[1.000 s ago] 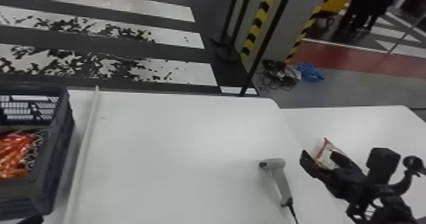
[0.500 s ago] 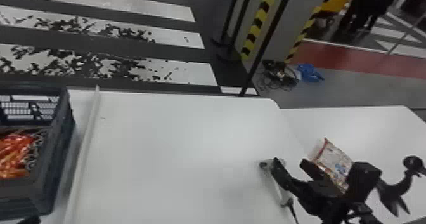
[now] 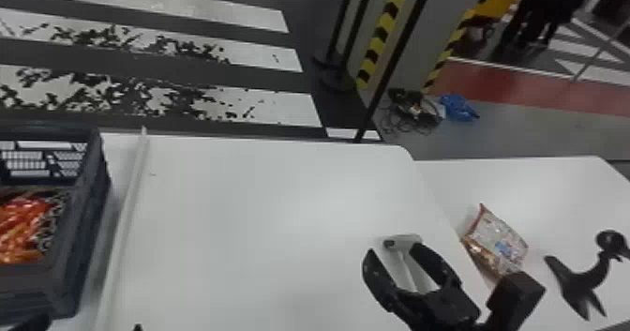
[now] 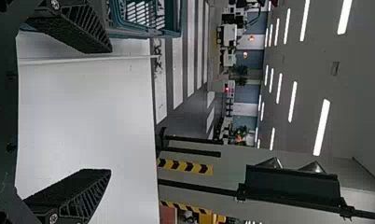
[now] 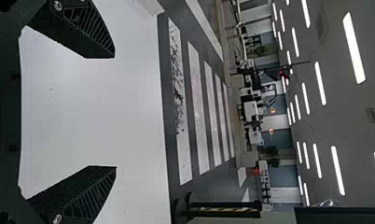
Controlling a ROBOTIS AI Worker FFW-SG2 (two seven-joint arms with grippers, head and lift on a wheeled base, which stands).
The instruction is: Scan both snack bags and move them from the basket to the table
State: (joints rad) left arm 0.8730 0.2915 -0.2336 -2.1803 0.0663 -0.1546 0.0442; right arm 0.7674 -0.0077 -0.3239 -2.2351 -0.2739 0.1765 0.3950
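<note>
Head view: orange-red snack bag (image 3: pixel 23 227) in basket (image 3: pixel 86 231), 9 o'clock; 2nd snack bag (image 3: pixel 498 243) on side table (image 3: pixel 548 189), 4 o'clock; R gripper (image 3: pixel 393 251), 5 o'clock, fingers parted well above table, scanner (image 3: pixel 404 242) seen beyond them, no contact. R wrist view: tabletop (image 5: pixel 92 112) between same fingers. L gripper (image 3: pixel 89 324), 8 o'clock; L wrist view: fingers spread.

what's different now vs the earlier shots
The right claw has moved left, away from beside the snack bag, and is now open over the scanner. I see nothing newly gripped. The snack bag, scanner and basket stayed where they were.
</note>
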